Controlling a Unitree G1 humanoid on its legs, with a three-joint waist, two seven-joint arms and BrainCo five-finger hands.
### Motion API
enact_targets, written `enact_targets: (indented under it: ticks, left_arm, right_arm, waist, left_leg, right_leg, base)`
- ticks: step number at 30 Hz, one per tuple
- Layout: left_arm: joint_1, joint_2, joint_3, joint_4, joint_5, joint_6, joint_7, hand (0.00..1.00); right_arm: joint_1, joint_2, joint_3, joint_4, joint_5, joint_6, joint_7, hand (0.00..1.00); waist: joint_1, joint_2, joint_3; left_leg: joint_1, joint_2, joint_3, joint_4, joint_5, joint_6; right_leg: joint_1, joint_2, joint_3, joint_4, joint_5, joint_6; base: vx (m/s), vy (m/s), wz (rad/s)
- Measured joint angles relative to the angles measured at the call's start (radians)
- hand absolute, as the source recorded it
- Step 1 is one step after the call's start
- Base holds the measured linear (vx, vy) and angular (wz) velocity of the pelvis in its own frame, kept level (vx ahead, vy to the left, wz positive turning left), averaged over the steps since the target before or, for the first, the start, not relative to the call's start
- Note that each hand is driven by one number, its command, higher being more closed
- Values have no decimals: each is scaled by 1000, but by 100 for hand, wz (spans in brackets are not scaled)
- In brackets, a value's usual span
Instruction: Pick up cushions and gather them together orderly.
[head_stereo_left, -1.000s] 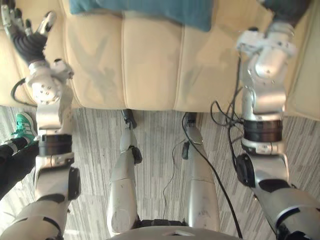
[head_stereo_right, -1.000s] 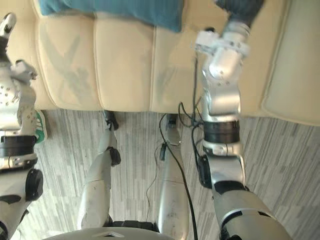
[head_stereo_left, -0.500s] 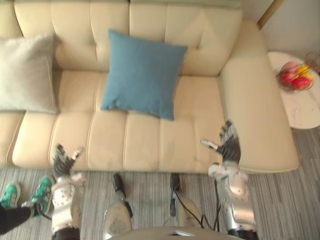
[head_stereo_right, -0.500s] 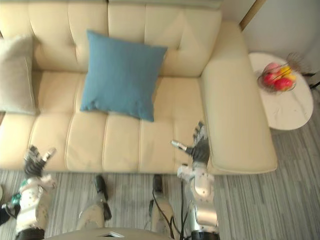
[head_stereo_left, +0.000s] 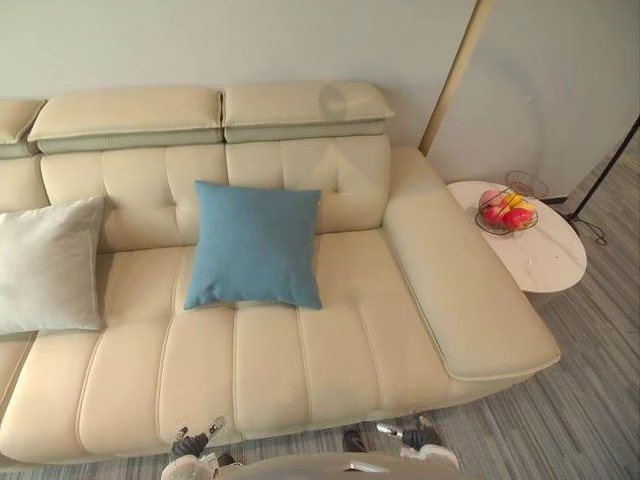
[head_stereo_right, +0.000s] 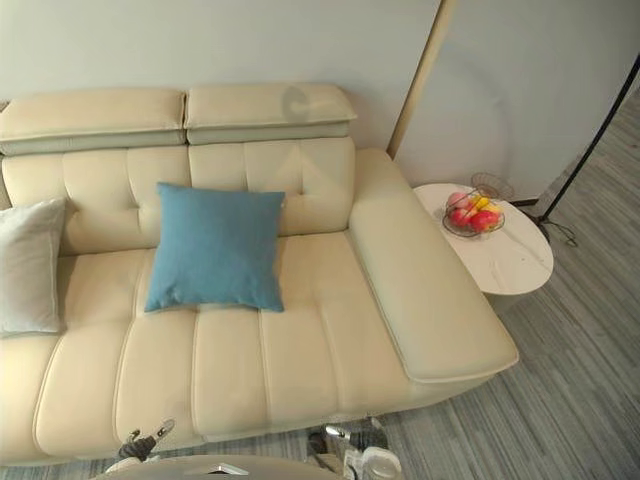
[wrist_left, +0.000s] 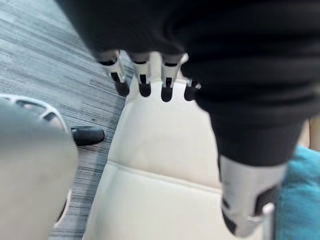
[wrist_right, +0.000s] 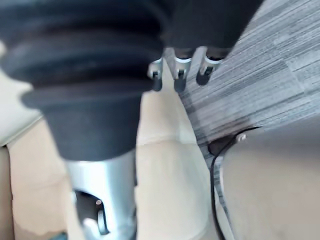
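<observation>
A blue cushion (head_stereo_left: 255, 245) leans upright against the backrest in the middle of the cream sofa (head_stereo_left: 300, 360). A pale grey cushion (head_stereo_left: 45, 265) leans at the sofa's left end, apart from the blue one. My left hand (head_stereo_left: 190, 443) and right hand (head_stereo_left: 412, 435) are low in front of the sofa's front edge, both open and holding nothing. In the left wrist view straight fingers (wrist_left: 142, 82) point over the seat, with the blue cushion (wrist_left: 300, 200) at the side. The right wrist view has straight fingers (wrist_right: 177, 70) above the sofa edge (wrist_right: 165, 165).
A round white side table (head_stereo_left: 535, 255) stands right of the sofa's wide armrest (head_stereo_left: 460, 290), with a wire bowl of fruit (head_stereo_left: 507, 212) on it. A slanted lamp pole (head_stereo_left: 455, 75) rises behind. Grey striped floor (head_stereo_left: 590, 400) lies at the right.
The camera has swung up, from the seat's front edge to the whole sofa. Both hands have sunk to the lower edge of the eye views and stay open.
</observation>
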Motion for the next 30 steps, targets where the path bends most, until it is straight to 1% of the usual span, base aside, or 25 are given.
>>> enact_targets:
  ticks: [4, 5, 6, 8, 10, 11, 12, 13, 14, 15, 16, 17, 18, 19, 20, 21, 22, 23, 24, 25, 26, 27, 28, 29, 30]
  left_arm:
    - [-9, 12, -1, 32, 1, 3, -12, 0]
    - [-10, 15, 0, 35, 1, 3, -14, 0]
    - [-13, 17, 1, 36, 1, 3, -14, 0]
    - [-17, 18, 4, 36, 1, 3, -13, 0]
    - [-23, 24, 25, 36, 1, 3, -10, 0]
    - [-31, 29, 33, 35, 1, 3, -6, 0]
    - [-39, 34, 43, 31, 0, 4, -1, 0]
    - [-48, 35, 59, 25, -3, 5, 11, 0]
    - [-58, 11, 66, 9, -18, 4, 19, 0]
    - [-63, 13, 72, 2, -23, 2, 27, 0]
    - [-71, 35, 79, -5, -41, 4, 40, 0]
    - [-72, 46, 78, -16, -48, 2, 45, 0]
    - [-72, 57, 89, -24, -50, 3, 53, 0]
    - [-71, 61, 95, -25, -51, 3, 55, 0]
    - [-71, 64, 111, -27, -60, 3, 59, 0]
    - [-72, 65, 111, -27, -63, 3, 62, 0]
    - [-73, 71, 109, -26, -73, 4, 72, 0]
    - [-74, 66, 98, -26, -89, 4, 74, 0]
    - [-79, 60, 93, -26, -99, 4, 74, 0]
    - [-85, 51, 71, -25, -119, 4, 74, 0]
    - [-86, 47, 58, -24, -121, 4, 74, 0]
    - [-87, 31, 23, -23, -129, 5, 74, 0]
    - [-86, 24, 11, -22, -127, 6, 72, 0]
    - [-82, 4, -11, -23, -123, 9, 72, 0]
    - [-78, 5, -22, -24, -121, 10, 72, 0]
  right_arm:
    - [1, -3, -50, 29, -2, 1, 0, 0]
    - [-1, -3, -62, 42, -1, 1, 0, 0]
    - [-2, -3, -65, 42, -2, 1, 0, 0]
    - [-2, -1, -65, 40, -2, 1, -1, 0]
    - [-2, 16, -57, 2, -2, 1, -2, 0]
    - [-3, 25, -57, -8, -2, 0, -2, 0]
    - [-4, 36, -51, -22, -2, 2, -2, 0]
    - [-12, 48, -21, -42, -2, 1, -5, 0]
    - [-36, 18, -17, -43, -2, 1, -8, 0]
    - [-42, 26, -14, -42, -2, 2, -8, 0]
    - [-46, 38, 12, -44, -3, -1, -8, 0]
    - [-51, 40, 23, -38, -3, 0, -8, 0]
    - [-49, 44, 33, -26, -4, 0, -7, 0]
    - [-51, 47, 38, -25, -4, 0, -7, 0]
    - [-60, 48, 59, -24, -4, 0, -7, 0]
    - [-71, 48, 63, -22, -4, 0, -8, 0]
    - [-103, 44, 72, -14, -3, 1, -9, 0]
    - [-132, 37, 80, -12, -2, 1, -13, 0]
    - [-153, 30, 93, -13, -1, 1, -21, 0]
    - [-182, 22, 101, -18, 1, 0, -32, 0]
    - [-189, 18, 101, -22, 7, 0, -35, 0]
    - [-197, 9, 101, -31, 18, -1, -45, 0]
    - [-196, 3, 100, -31, 18, 0, -45, 0]
    - [-195, -7, 99, -31, 18, 1, -46, 0]
    - [-185, -11, 95, -28, 18, 2, -46, 0]
  waist:
    - [-4, -1, 0]
    - [-7, -12, 6]
    - [-8, -10, 8]
    - [-6, -19, 15]
    - [6, -31, 34]
    - [9, -36, 43]
    - [9, -50, 46]
    - [18, -67, 69]
    - [49, -11, 88]
    - [57, -12, 104]
    - [38, -20, 107]
    - [38, -32, 109]
    - [43, -46, 107]
    - [46, -52, 104]
    - [52, -58, 101]
    - [58, -64, 100]
    - [68, -79, 91]
    - [76, -60, 103]
    - [80, -46, 112]
    - [81, -19, 131]
    - [81, -8, 139]
    - [77, 23, 166]
    - [75, 34, 176]
    - [61, 55, 188]
    - [51, 47, 194]
  left_leg:
    - [38, -13, -25, 0, -14, 3]
    - [37, -21, -37, 0, -17, 3]
    - [33, -30, -45, 0, -19, 6]
    - [29, -40, -39, 0, -21, 10]
    - [26, -46, 11, 1, -24, 14]
    - [19, -46, 26, 1, -24, 14]
    - [3, -49, 41, 22, -32, 24]
    - [-65, -64, 36, 110, -87, 57]
    - [-91, -64, 5, 104, -88, 161]
    - [-106, -52, 31, 129, -84, 156]
    - [-147, -39, -2, 187, -93, 166]
    - [-160, -40, -16, 197, -93, 166]
    - [-171, -42, -21, 206, -88, 169]
    - [-176, -44, -25, 209, -83, 172]
    - [-207, -41, -36, 240, -77, 173]
    - [-229, -41, -36, 260, -73, 168]
    - [-273, -34, -33, 292, -64, 157]
    - [-303, -14, -35, 299, -39, 151]
    - [-322, 2, -40, 299, -17, 147]
    - [-344, 29, -49, 298, 6, 134]
    - [-350, 40, -55, 297, 13, 128]
    - [-356, 58, -80, 284, 51, 110]
    - [-353, 62, -92, 271, 70, 103]
    - [-338, 64, -116, 206, 151, 90]
    - [-321, 55, -138, 140, 226, 50]
  right_leg:
    - [37, -6, -1, 5, -2, 0]
    - [34, -12, -1, 6, -3, 0]
    - [29, -19, 3, 8, -3, 0]
    - [11, -24, 19, 20, -3, -1]
    - [-24, -23, 53, 35, 6, -18]
    - [-35, -21, 54, 35, 9, -42]
    - [-56, -20, 52, 31, 6, -103]
    - [-76, -37, 11, 13, -26, -284]
    - [-133, -31, -150, 154, -121, -277]
    - [-174, -54, -187, 303, -142, -211]
    - [-190, -82, -238, 552, -199, -135]
    - [-162, -98, -256, 636, -218, -101]
    - [-105, -115, -260, 709, -250, -59]
    - [-76, -123, -259, 721, -258, -42]
    - [19, -123, -244, 672, -232, 2]
    - [62, -116, -232, 594, -182, 15]
    - [117, -94, -209, 443, -191, 34]
    - [141, -72, -218, 349, -212, 15]
    - [154, -53, -230, 292, -219, 4]
    - [176, -19, -249, 216, -228, -8]
    - [186, -6, -254, 192, -233, -13]
    - [214, 24, -273, 147, -251, -16]
    - [222, 33, -279, 141, -256, -19]
    - [227, 54, -294, 142, -263, -23]
    - [219, 56, -315, 153, -267, -31]
  base:
    - [21, 8, 0]
    - [0, 0, 0]
    - [-32, 34, -8]
    - [-38, 29, -21]
    - [-61, 17, -47]
    - [-86, 6, -43]
    - [-65, 14, -44]
    - [-73, 99, -86]
    - [-57, 101, -95]
    - [-53, 63, -50]
    - [25, -22, 17]
    - [23, -35, 47]
    - [24, -10, 22]
    - [-61, -64, 17]
    - [-70, -85, 7]
    - [-188, -218, -8]
    - [-203, -203, -25]
    - [-324, -276, -30]
    - [-357, -266, -20]
    - [-375, -289, -9]
    - [-398, -311, 10]
    - [-333, -242, 20]
    - [-418, -275, 44]
    - [-405, -231, 47]
    - [-420, -222, 43]
